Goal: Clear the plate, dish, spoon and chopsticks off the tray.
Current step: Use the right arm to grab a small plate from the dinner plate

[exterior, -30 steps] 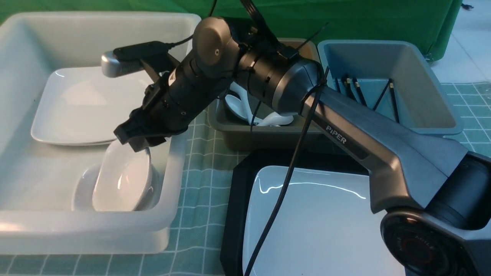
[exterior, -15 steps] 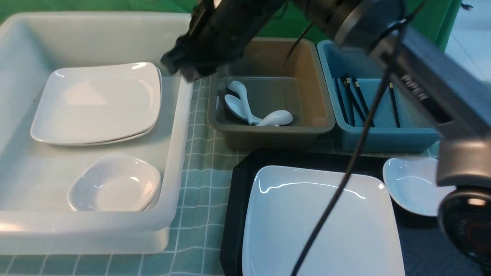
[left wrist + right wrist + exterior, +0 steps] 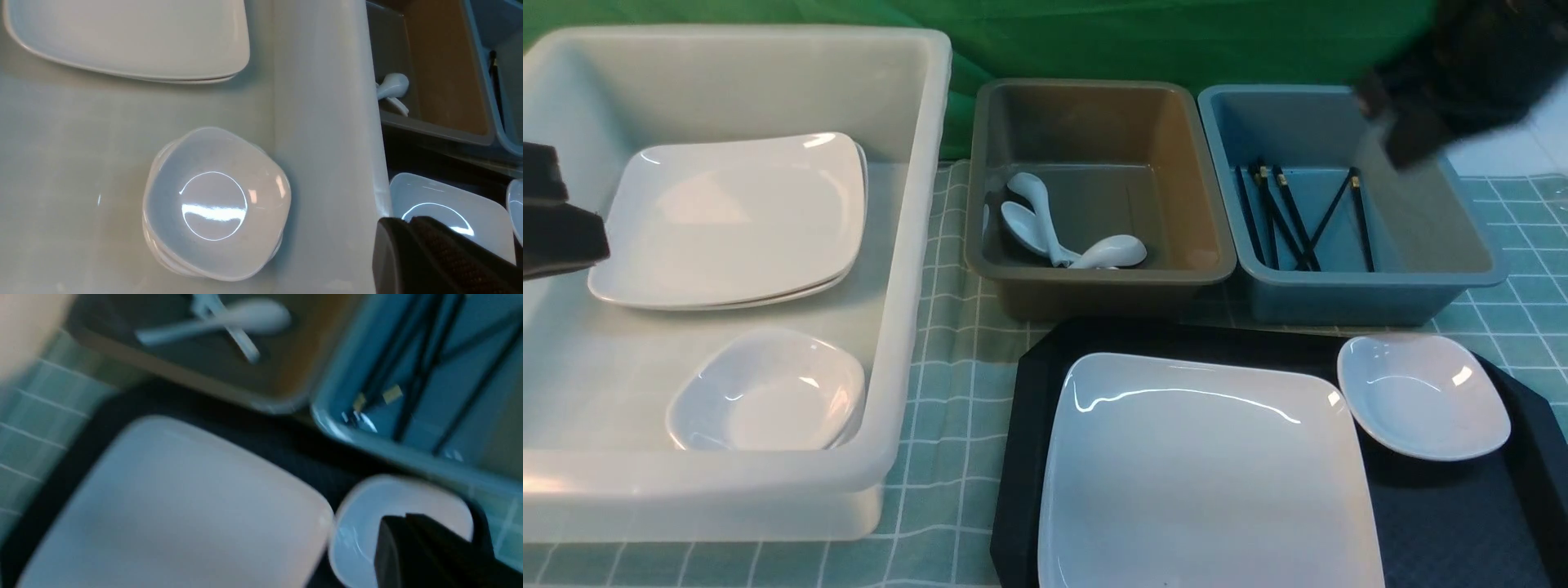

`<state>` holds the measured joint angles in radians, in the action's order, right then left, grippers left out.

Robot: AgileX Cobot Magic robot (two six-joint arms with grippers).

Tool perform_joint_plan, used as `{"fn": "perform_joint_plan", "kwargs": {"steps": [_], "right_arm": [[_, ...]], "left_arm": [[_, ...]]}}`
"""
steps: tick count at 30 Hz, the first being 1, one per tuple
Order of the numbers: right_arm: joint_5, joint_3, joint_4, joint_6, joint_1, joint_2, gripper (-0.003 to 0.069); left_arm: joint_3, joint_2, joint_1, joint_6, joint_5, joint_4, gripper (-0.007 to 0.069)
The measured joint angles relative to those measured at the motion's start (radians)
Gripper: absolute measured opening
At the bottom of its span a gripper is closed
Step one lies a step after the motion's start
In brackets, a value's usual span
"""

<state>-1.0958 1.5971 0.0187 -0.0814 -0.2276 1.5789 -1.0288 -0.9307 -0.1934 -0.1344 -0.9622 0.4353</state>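
While the right arm is blurred by motion at the far right, the large glossy white plate (image 3: 1209, 474) is seen lying flat on the black tray (image 3: 1445, 523). The plate is square with rounded corners and covers most of the tray's left part. A small dish (image 3: 1421, 396), white and rounded-square, is set just beside the plate's far right corner, also on the tray.

White spoons (image 3: 1054, 233) are gathered in the grey-brown bin (image 3: 1094, 122). Black chopsticks (image 3: 1286, 216) with gold bands are laid in the blue-grey bin (image 3: 1421, 237). Both bins are placed behind the tray on the checked cloth (image 3: 956, 367) of the table. In the white tub (image 3: 915, 163) at the left, a stack of plates (image 3: 735, 220) and stacked dishes (image 3: 768, 392) are kept.

The left pincer (image 3: 588, 237) is seen at the left edge over the tub, pressed together and empty. The right pincer (image 3: 1401, 139) is smeared above the blue-grey bin. In its wrist view its jaws are seen closed on nothing.

A second ago the right arm was stretched across into the tub, with its pincer at a tilted dish. That dish is now laid flat on the stack, the arm has been drawn back to the right, and the small dish on the tray has been uncovered.
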Motion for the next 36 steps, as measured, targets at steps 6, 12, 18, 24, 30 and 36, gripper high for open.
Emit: {"fn": "perform_joint_plan", "kwargs": {"steps": [6,12,18,24,30,36], "right_arm": [[0.178,-0.417,0.052,0.034,0.223,-0.027,0.0175],[0.352,-0.552,0.073,0.044,0.256,0.045,0.0464],[0.471,-0.557,0.082,0.081,0.262,0.156,0.0543],[0.529,-0.557,0.084,0.12,0.264,0.181,0.0546],[0.582,-0.556,0.085,0.146,0.264,0.193,0.0546],[0.575,-0.554,0.091,0.152,0.264,0.24,0.0546]], "left_arm": [[0.0,0.0,0.041,-0.044,-0.004,0.063,0.0009],[0.0,-0.029,0.19,-0.049,-0.004,0.056,0.0009],[0.0,-0.086,0.351,0.035,-0.007,-0.071,0.0009],[0.0,-0.098,0.396,0.092,-0.003,-0.138,0.0009],[0.0,-0.098,0.397,0.112,0.022,-0.146,0.0009],[0.0,-0.098,0.397,0.112,0.023,-0.148,0.0009]]}}
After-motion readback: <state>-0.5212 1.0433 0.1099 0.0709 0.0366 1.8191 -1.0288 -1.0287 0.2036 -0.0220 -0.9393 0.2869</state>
